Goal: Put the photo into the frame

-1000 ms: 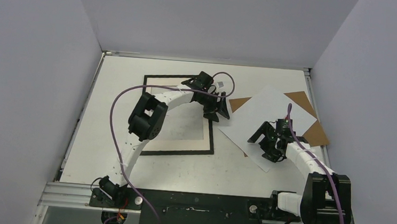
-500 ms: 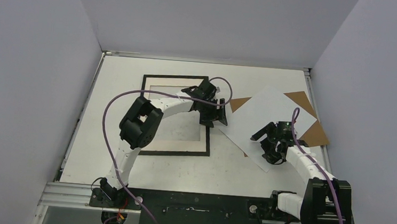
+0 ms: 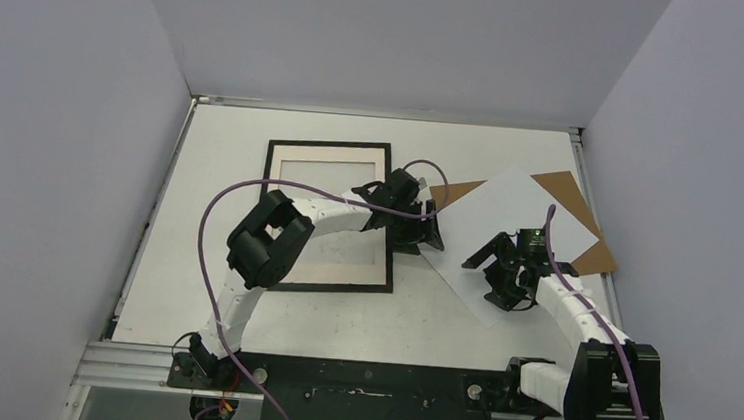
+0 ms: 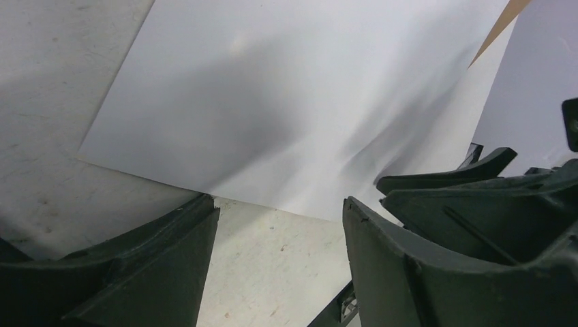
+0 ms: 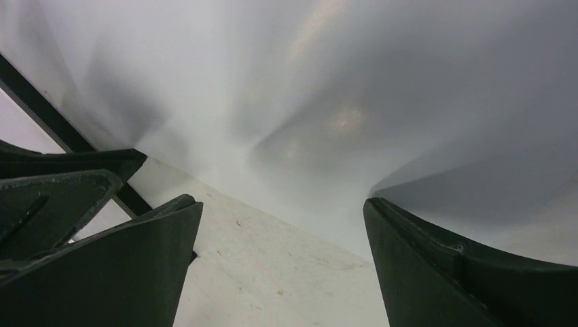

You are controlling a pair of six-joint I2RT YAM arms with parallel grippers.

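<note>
Looking down on a pale, scuffed surface (image 3: 420,319). Carries the thin black frame (image 3: 328,144) left of centre, lying flat, with a cream mat (image 3: 273,172) inside its border and the left arm (image 3: 266,237) crossing above its lower half. Carries the photo (image 3: 509,206) right of centre, face down with only the plain pale back showing, one corner turned toward the frame's right side; too crowded there to tell whether the two touch. Lies partly over a brown cardboard backing (image 3: 562,187), which peeks out along the far and right edges. Puts the left tool (image 4: 281,208) at the photo's near-left edge, close to the frame, fingers spread wide and gripping nothing, with the sheet's edge and a patch of bare surface showing in the gap. Puts the right tool (image 5: 283,201) at the same edge, a little further right, likewise spread wide and holding nothing, the paper's edge running across between its fingers. Sets the two tools facing one another, near but apart.
</note>
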